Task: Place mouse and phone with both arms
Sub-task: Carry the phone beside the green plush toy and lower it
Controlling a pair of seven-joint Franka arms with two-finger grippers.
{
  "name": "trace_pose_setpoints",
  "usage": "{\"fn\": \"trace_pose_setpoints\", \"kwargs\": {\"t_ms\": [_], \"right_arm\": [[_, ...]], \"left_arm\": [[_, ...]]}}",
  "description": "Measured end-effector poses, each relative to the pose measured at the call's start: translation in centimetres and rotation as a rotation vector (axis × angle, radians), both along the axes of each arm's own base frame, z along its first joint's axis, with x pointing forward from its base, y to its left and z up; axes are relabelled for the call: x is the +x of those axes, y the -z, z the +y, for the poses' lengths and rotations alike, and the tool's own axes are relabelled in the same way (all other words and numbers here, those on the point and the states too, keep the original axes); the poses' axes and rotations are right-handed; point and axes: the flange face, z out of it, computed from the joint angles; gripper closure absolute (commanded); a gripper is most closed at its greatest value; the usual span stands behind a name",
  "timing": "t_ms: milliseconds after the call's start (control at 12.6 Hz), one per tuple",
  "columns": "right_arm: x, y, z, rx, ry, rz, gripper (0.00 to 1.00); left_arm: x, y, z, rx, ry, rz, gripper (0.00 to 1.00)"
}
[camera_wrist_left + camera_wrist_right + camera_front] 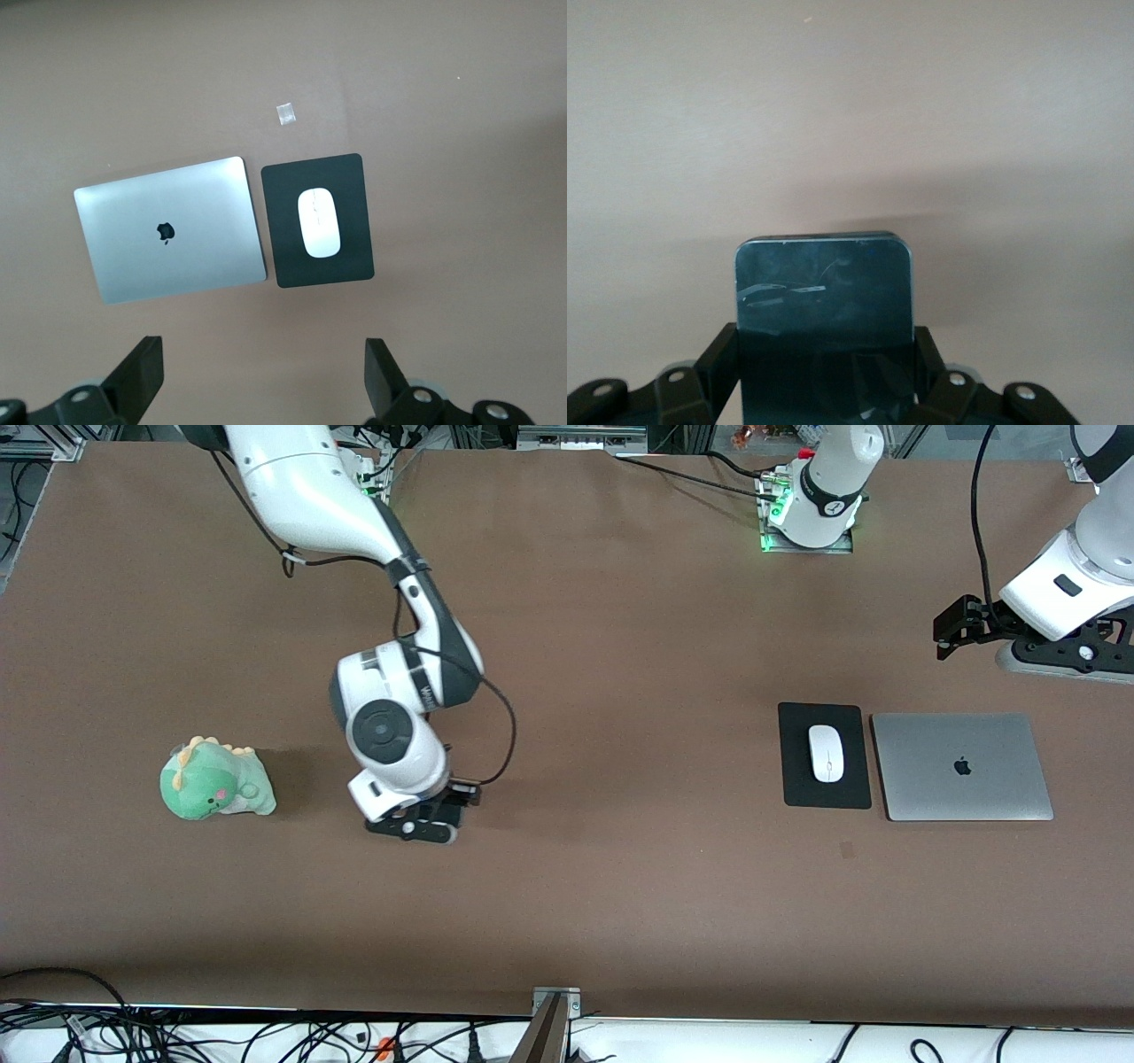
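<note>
The white mouse [826, 753] lies on a black mouse pad [800, 775] beside a closed grey laptop [961, 766] toward the left arm's end of the table; both also show in the left wrist view, the mouse [319, 222] on the pad [283, 257]. My left gripper [950, 636] is open and empty, raised above the table by its arm's end, its fingertips [142, 363] wide apart. My right gripper [430, 825] is low over the bare table, shut on the black phone [824, 301], which stands between its fingers [722, 354]. In the front view the phone is hidden by the gripper.
A green plush dinosaur [215, 781] sits toward the right arm's end of the table. A small pale scrap [286, 113] lies on the table near the pad. Cables run along the table's near edge.
</note>
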Motion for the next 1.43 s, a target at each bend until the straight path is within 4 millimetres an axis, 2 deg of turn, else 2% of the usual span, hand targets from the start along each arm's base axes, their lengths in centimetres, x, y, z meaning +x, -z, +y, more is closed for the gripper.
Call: {"fn": "trace_pose_setpoints", "kwargs": {"t_ms": [238,397,477,556,795,954,1033,1192,1272,1430], "right_arm": [[1.5,0.9,-6.8,-0.003,-0.089,0.048,0.45],[2.1,2.6,-11.9,0.014,-0.113,0.077,0.45],[2.0,3.9,-14.0,0.041,-0.114,0.087,0.45],[1.7,5.1,-15.3,0.054,-0.113,0.091,0.44],[0.8,7.3,-16.5,0.054,-0.094,0.100,0.41],[0.3,8.6,-17.4,0.064,-0.068,0.087,0.38],[0.0,9.3,-17.8,0.067,-0.056,0.081,0.33],[-0.5,10.2,-18.2,0.066,-0.047,0.074,0.09],[-0.5,10.1,-18.2,0.068,-0.046,0.073,0.01],[-0.3,9.5,-18.4,0.071,-0.042,0.060,0.00]], "left_arm": [[-0.3,0.2,-0.2,-0.052,-0.018,0.023,0.00],[-0.3,0.2,-0.2,-0.052,-0.042,0.022,0.00],[-0.2,0.1,-0.3,-0.052,-0.049,0.015,0.00],[0.0,0.0,-0.5,-0.052,-0.050,0.000,0.00],[0.3,0.0,-2.2,-0.041,-0.038,-0.031,0.00],[0.5,0.3,-2.6,-0.041,-0.070,-0.034,0.00],[0.7,0.5,-2.6,-0.040,-0.092,-0.033,0.00],[0.8,0.9,-2.7,-0.043,-0.112,-0.029,0.00],[0.9,1.0,-2.6,-0.049,-0.121,-0.027,0.00],[1.0,1.0,-2.1,-0.055,-0.137,-0.025,0.00]]}}
